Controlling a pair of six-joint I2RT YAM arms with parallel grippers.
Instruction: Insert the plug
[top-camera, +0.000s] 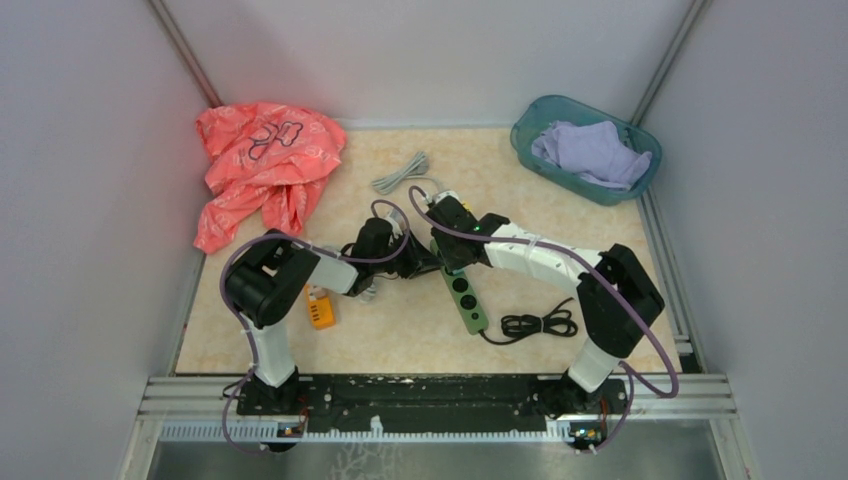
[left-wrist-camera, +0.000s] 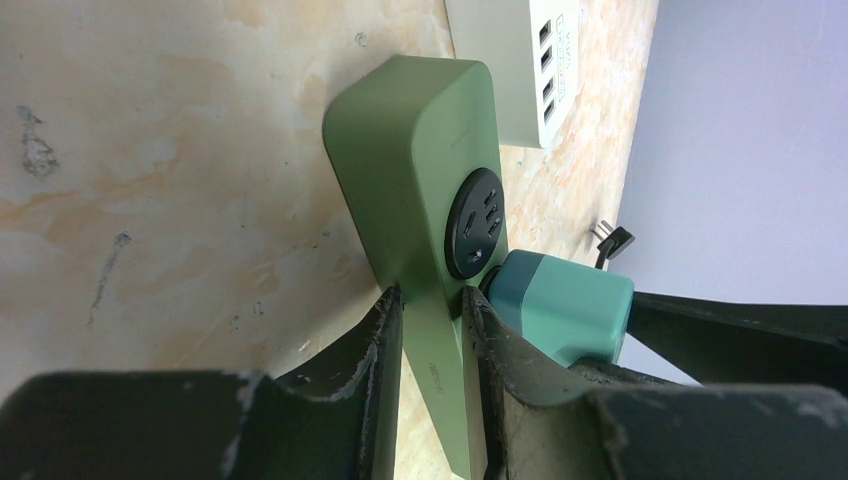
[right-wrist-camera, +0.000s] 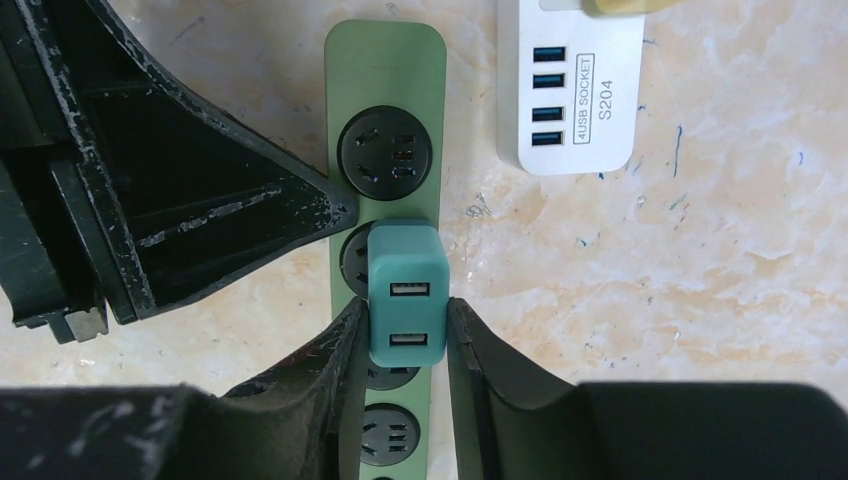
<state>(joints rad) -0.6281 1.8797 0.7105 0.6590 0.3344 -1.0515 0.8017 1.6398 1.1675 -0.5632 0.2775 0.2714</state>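
1. Right-side tool first: the right gripper (right-wrist-camera: 405, 345) is being run narrow. Its fingers (right-wrist-camera: 340, 360) are being pressed onto both flanks of the teal USB charger plug (right-wrist-camera: 405, 290), so the plug is being held.
2. That plug is being held over the second socket from the end of the green power strip (right-wrist-camera: 385, 75), with its two USB ports being shown to the right wrist camera. The pins are being hidden by the plug's own body, so how deep it's seated can't be told.
3. In the left wrist view the plug is being shown right up against the strip's face, just past the open end socket (left-wrist-camera: 478, 222).
4. The left gripper (left-wrist-camera: 432, 335) is being squeezed narrow across the strip's thickness at one long edge, one finger on top and one beneath, so the strip is being gripped on the marbled tabletop (left-wrist-camera: 150, 150).
5. A white 4-port USB hub (right-wrist-camera: 570, 90) is being seen just beside the strip's far end.
6. Off to the sides:
   - a pink cloth (top-camera: 265, 165) is being seen heaped at the far left
   - a lavender cloth (top-camera: 590, 150) is being held in a teal basket (top-camera: 520, 135) at the far right
   - a black cord (top-camera: 540, 323) is being shown coiled near the strip's near end
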